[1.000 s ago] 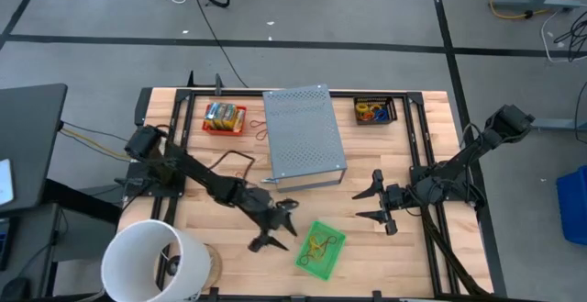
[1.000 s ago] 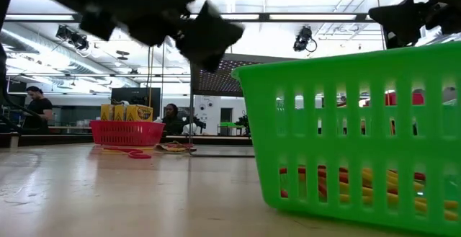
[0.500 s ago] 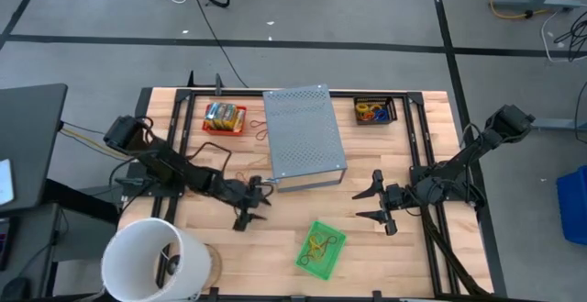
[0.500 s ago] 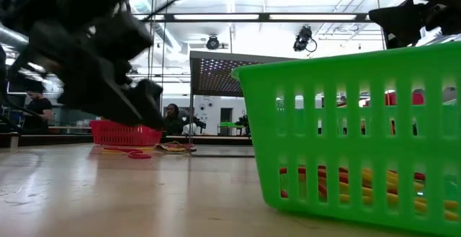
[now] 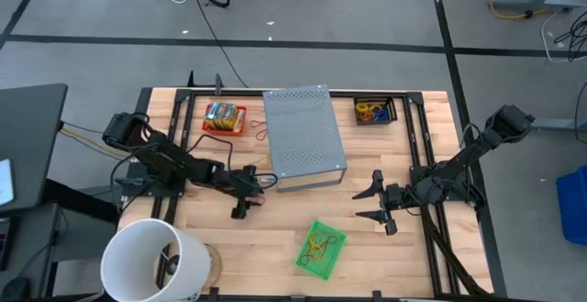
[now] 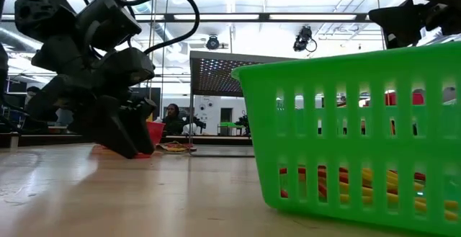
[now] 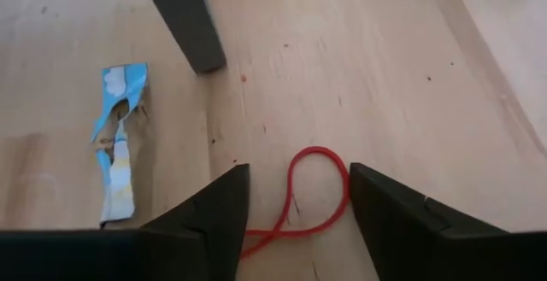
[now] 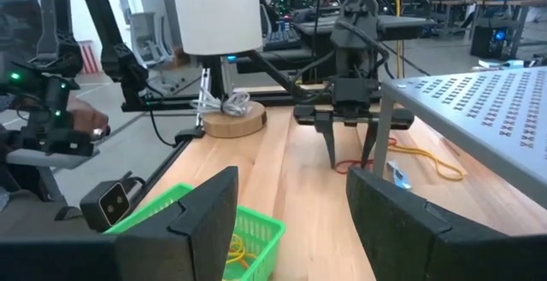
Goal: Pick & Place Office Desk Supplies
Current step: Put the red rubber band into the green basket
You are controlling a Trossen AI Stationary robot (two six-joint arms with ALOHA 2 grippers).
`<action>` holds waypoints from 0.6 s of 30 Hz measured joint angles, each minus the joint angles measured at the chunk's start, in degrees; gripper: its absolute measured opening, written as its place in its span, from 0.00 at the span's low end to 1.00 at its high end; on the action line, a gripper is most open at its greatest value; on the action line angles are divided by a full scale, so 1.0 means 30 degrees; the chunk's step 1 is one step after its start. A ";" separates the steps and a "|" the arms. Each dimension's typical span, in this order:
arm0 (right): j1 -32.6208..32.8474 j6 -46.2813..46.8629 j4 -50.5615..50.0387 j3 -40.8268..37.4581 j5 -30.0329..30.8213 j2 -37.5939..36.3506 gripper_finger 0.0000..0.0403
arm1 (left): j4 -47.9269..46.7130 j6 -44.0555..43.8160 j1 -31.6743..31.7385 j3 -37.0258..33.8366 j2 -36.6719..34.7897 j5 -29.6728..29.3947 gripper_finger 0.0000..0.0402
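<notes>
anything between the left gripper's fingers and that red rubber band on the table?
Nothing. In the left wrist view the red rubber band lies on bare wood between the open left gripper fingers; a torn blue scrap lies off to one side.

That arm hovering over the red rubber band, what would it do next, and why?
Probably close. The left gripper is down at the table with its open fingers either side of the red rubber band, which lies loose between them; pinching it comes before any lifting.

I see a thin red rubber-band loop [image 7: 309, 197] lying flat on the wood, bent into a curve. More coloured bands sit in the green slotted plastic basket [image 5: 319, 248], and yellow-orange printed packets fill the red tray [image 5: 224, 117].
</notes>
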 joint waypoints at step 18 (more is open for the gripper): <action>0.0000 0.0063 -0.0040 0.0000 0.0000 0.0000 0.56 | 0.1592 0.0830 -0.2982 0.0533 0.0197 -0.2108 0.01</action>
